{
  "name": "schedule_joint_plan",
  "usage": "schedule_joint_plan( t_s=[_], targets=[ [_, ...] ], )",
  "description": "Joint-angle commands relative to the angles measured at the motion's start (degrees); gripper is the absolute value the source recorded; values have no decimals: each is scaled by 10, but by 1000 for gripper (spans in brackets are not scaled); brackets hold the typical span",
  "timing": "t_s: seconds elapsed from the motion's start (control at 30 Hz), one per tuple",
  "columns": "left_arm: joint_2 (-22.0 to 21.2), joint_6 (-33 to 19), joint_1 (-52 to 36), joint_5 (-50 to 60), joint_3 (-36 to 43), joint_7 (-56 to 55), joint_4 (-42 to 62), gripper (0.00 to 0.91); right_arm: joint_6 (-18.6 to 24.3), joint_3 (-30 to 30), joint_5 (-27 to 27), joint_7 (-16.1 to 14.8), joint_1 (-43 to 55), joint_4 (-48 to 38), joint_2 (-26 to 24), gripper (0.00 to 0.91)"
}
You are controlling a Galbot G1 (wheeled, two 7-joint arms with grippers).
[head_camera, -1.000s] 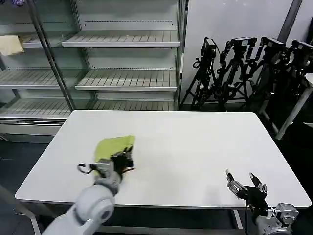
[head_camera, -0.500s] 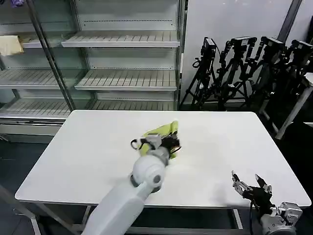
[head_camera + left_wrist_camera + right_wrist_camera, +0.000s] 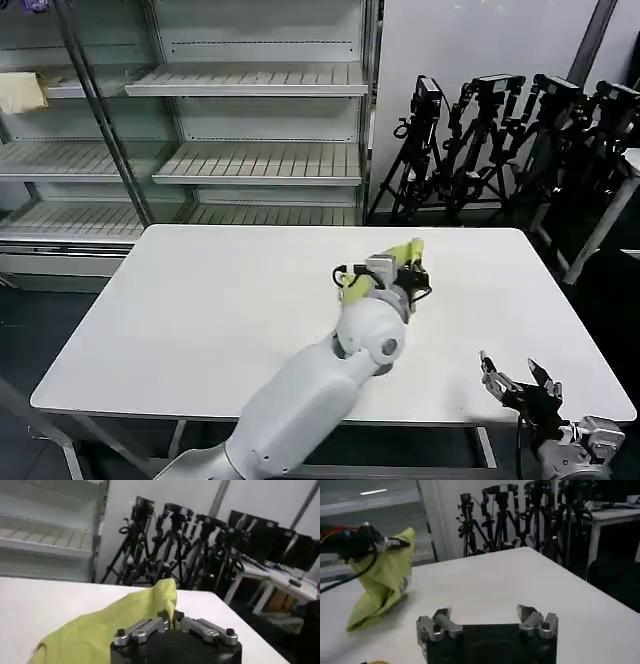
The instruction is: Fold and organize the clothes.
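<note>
Table (image 3: 200,300): a white rectangular top, the largest thing in the head view. Its near edge runs along the robot's side, its far edge faces the shelving, and the corners are rounded. Most of the surface is bare, with wide open room on the table's left half and along its far edge.
Shelving (image 3: 250,120): pale slatted shelves behind the table's far edge, toward its left end.
Tripods (image 3: 500,150): a cluster of black stands beyond the table's far right corner, on the floor and apart from the table.
Left arm (image 3: 330,390): a white arm reaching from the table's near edge diagonally out over the middle of the table.
T-shirt (image 3: 400,262): lime yellow-green, bunched and pinched at one point, hanging from the left gripper above the table right of its centre. In the right wrist view the lower end (image 3: 370,615) trails onto the table top.
Left gripper (image 3: 405,280): clenched on a fold of the T-shirt; in the left wrist view its fingers (image 3: 145,628) meet with cloth rising between them.
Right gripper (image 3: 518,382): at the table's near right corner, just over the near edge, fingers (image 3: 532,616) spread apart and holding nothing, well apart from the T-shirt.
</note>
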Motion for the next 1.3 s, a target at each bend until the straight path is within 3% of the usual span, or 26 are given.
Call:
schedule_joint_plan(
  t_s=[0.03, 0.27, 0.33, 0.43, 0.53, 0.7, 0.8, 0.9, 1.0, 1.2, 1.3],
  targets=[
    [-9, 12, -31, -36, -27, -5, -3, 20, 0, 1, 2, 2, -3, 5, 0, 907],
    [136, 9, -40, -182, -138, -10, -131, 30, -4, -6, -5, 4, 2, 2, 3, 907],
    [199, 16, -23, -196, -177, -10, -162, 20, -3, -2, -6, 3, -5, 7, 4, 907],
    [356, 19, 30, -222, -235, -3, -227, 20, 2, 5, -9, 0, -27, 23, 10, 907],
    [479, 20, 94, -231, -314, 40, -275, 20, 3, -1, -10, 0, -22, 29, 13, 907],
    [622, 21, 160, -255, -450, 92, -315, 20, 3, -30, -29, 0, -15, 24, 20, 907],
    [681, 21, 162, -194, -454, 141, -312, 20, 2, -46, -35, 1, -2, 17, 22, 907],
    [705, 21, 181, -88, -439, 181, -338, 20, 5, -50, -41, -1, -7, 23, 31, 907],
    [691, 20, 219, 57, -389, 218, -366, 20, 6, -56, -49, -2, -8, 26, 38, 907],
    [559, 17, 297, 444, -159, 290, -321, 20, 20, -50, -63, -7, -26, 27, 46, 907],
    [468, 16, 284, 529, -69, 292, -242, 20, 22, -40, -62, -7, -33, 28, 48, 907]
  ],
)
